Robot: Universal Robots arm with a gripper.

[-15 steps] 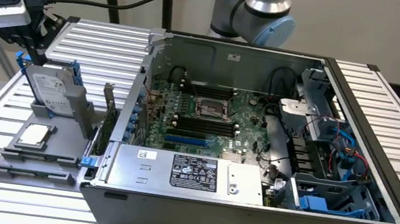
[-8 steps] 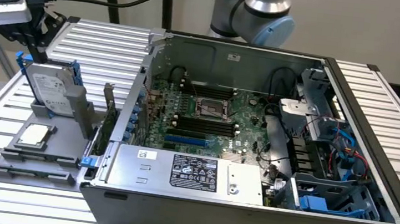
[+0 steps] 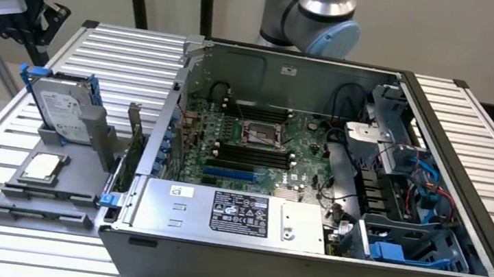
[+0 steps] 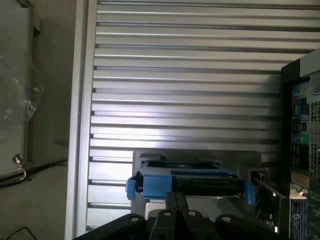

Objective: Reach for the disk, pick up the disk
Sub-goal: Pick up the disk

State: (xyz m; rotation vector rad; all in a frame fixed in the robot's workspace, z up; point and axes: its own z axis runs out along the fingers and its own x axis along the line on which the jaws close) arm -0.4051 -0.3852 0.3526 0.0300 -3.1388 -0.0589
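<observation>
Hanging just over upright disk (image 4: pixel 185 181) in grey stand (image 3: pixel 100 138): gripper (image 4: pixel 176 199) fully closed, gripping nothing

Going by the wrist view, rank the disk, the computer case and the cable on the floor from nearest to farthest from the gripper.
1. The disk, standing on edge just ahead of the gripper, whose jaws are shut.
2. The computer case, on the table beside the disk.
3. The cable, down on the floor past the table's edge.
</observation>
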